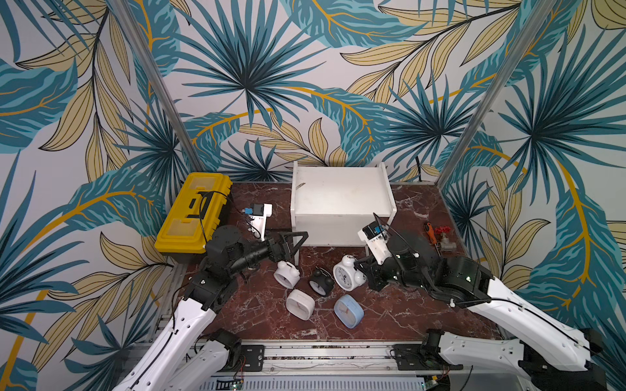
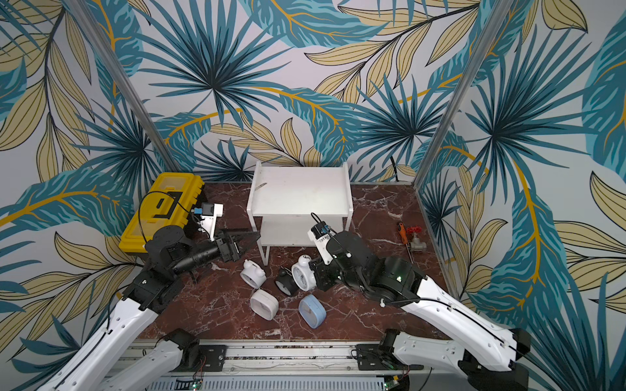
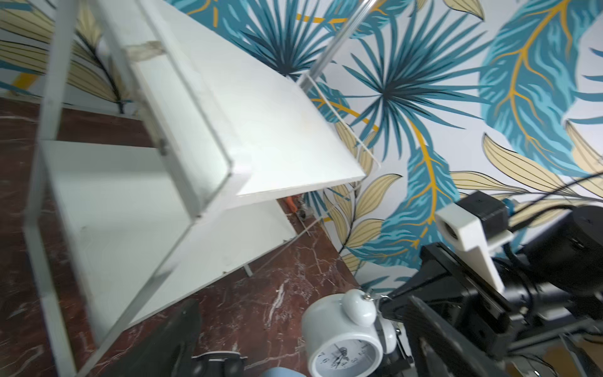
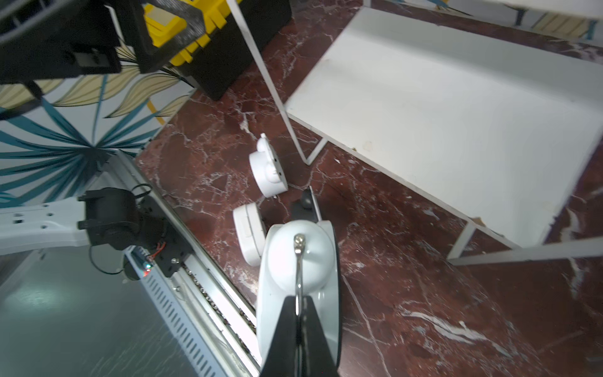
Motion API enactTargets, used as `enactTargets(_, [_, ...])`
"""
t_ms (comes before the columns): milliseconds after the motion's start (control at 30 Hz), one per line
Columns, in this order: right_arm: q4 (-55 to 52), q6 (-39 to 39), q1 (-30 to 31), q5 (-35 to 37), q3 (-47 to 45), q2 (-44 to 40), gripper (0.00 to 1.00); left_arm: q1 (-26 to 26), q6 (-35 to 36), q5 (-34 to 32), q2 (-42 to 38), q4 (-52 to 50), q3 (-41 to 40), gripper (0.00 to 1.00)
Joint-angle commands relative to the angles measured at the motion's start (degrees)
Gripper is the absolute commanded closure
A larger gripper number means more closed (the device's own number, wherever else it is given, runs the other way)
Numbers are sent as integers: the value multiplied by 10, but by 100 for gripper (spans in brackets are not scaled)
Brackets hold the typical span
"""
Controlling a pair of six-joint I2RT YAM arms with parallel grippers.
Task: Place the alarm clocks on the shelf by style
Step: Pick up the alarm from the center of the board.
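So the right gripper (image 4: 298, 313) is pinched shut on the thin metal wire handle (image 4: 297, 271) of a round white twin-bell alarm clock with a white dial (image 1: 345, 276). That clock is near the middle of the dark red marble-look table (image 1: 406, 315), just in front of the white two-tier shelf with flat boards and thin legs (image 1: 342, 193) at the back edge. It's clear of the table now. My guess is these clocks are light, hollow and glossy, slippery around the body, so the handle is the sensible spot. Hanging off a skinny wire it'll likely swing and tip though, and the dial cover probably won't love a knock. The left gripper (image 1: 293, 242) is spread wide with nothing in it, hovering by the shelf's front left leg. The others lie clustered on the table toward the front edge: another white twin-bell clock (image 1: 286, 273), a small black twin-bell clock (image 1: 320, 282), plus a white rounded-square clock (image 1: 300, 304) and a light blue rounded-square clock (image 1: 349, 310). Those two are smooth pebble shapes I'd grab across the flat sides. No clock on either board that I can see.
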Motion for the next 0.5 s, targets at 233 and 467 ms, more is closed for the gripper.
enactTargets(233, [189, 44, -77, -229, -5, -26, 100, -30, -52, 185, 60, 164, -31, 0])
enactTargets(467, [246, 85, -108, -300, -16, -27, 100, -43, -67, 219, 79, 197, -35, 0])
